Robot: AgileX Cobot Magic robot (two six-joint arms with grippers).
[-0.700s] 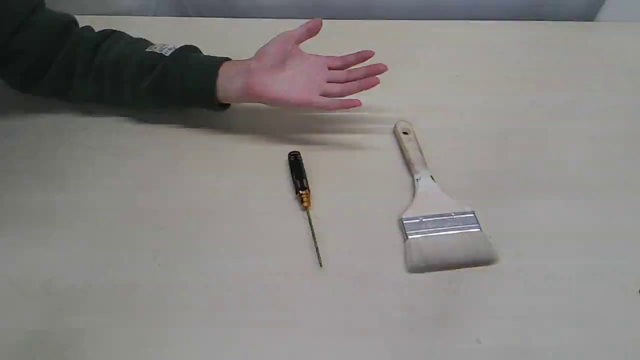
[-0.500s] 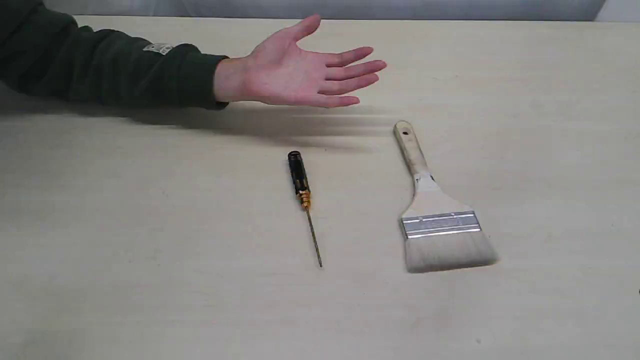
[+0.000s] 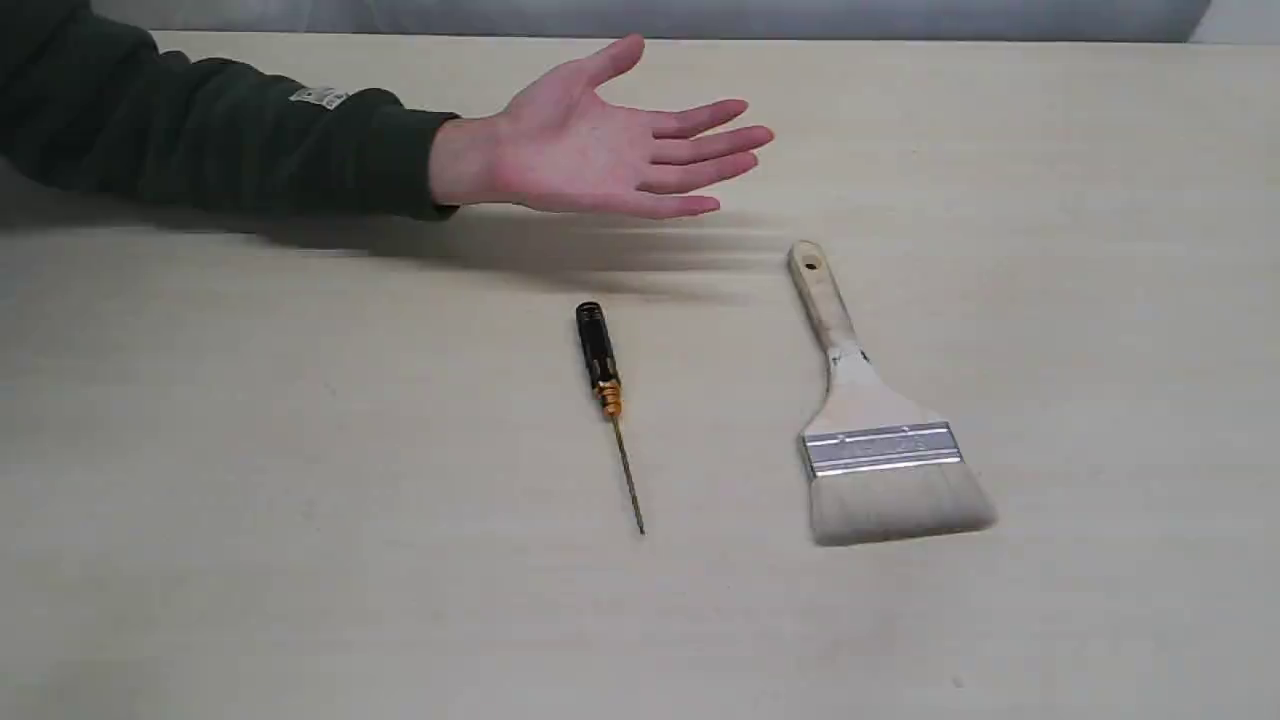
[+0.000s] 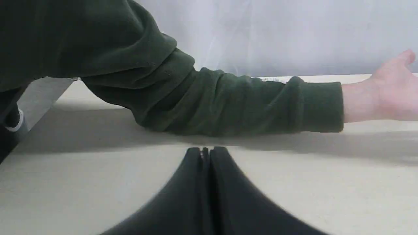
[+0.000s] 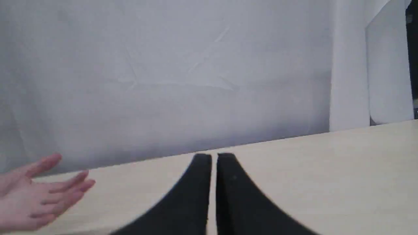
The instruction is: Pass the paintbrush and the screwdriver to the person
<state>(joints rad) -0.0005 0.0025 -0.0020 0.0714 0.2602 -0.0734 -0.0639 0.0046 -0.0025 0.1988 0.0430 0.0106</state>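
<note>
**Exterior view.** The person [image 3: 600, 150] holds an open palm, facing up, above the far part of the table [image 3: 250, 520]. A dark green sleeve [image 3: 230, 150] reaches in from my left arm's side. The screwdriver [image 3: 605, 385] lies flat on the table, its black handle toward the palm and its thin shaft pointing away. The paintbrush [image 3: 880, 440] lies apart from it on my right arm's side, with the holed handle end toward the hand and the bristles away.

**Left wrist view.** My left gripper [image 4: 205, 150] has its fingers pressed together, gripping nothing, well above the table. The sleeve reaches across above the table well beyond the fingertips. The bare hand extends farther off to one side.

**Right wrist view.** My right gripper [image 5: 214, 156] has its fingers brought almost together, with only a thin slit between them, and holds nothing. The person's hand is ahead and well off to the side. A white backdrop [image 5: 196, 81] hangs beyond the table's far edge.
</note>
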